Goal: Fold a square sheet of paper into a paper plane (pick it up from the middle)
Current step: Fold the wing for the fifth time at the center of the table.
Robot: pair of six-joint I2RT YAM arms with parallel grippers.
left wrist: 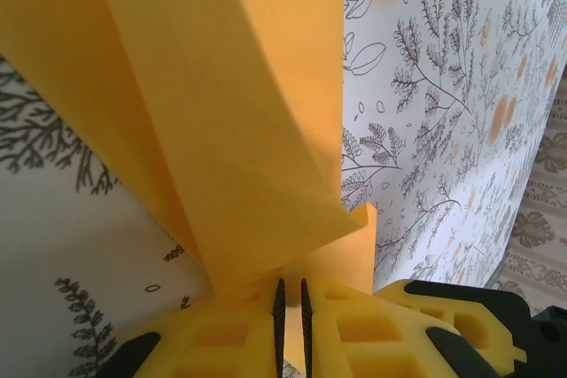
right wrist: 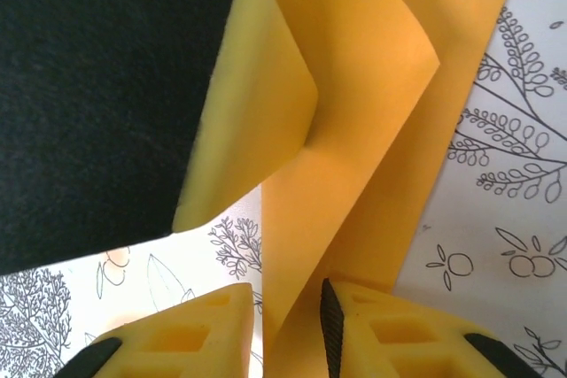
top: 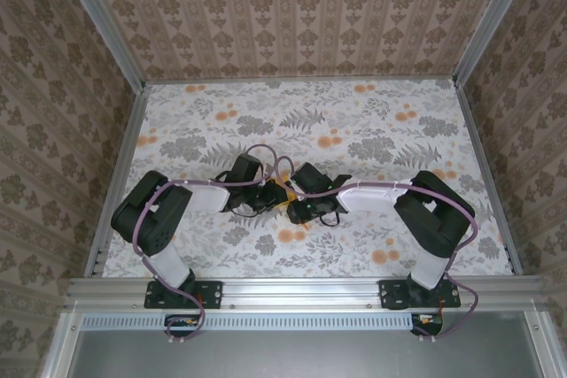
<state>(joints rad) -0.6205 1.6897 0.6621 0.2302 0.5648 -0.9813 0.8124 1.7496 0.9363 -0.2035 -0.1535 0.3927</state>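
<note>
Thin orange-yellow paper sheet [left wrist: 221, 112] partly folded, no dart yet; left gripper [left wrist: 290, 297] fingers clamp it; right gripper [right wrist: 283, 300] fingers apart astride it.

Sheet of paper [left wrist: 239, 112]: thin, matt, smooth; creases crisp. Left tool [left wrist: 291, 307], right tool [right wrist: 283, 298]: moulded yellow plastic, faint sheen; pads [right wrist: 330, 334] black, ribbed, rubbery. Cloth [top: 372, 130] on desk: printed, matt. Rail [top: 301, 289], near desk edge: brushed metal.

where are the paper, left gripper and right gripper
paper [left wrist: 221, 112], left wrist view, middle of the front flap
left gripper [left wrist: 292, 294], left wrist view, midway between its fingertips
right gripper [right wrist: 285, 298], right wrist view, midway between its fingertips
</note>
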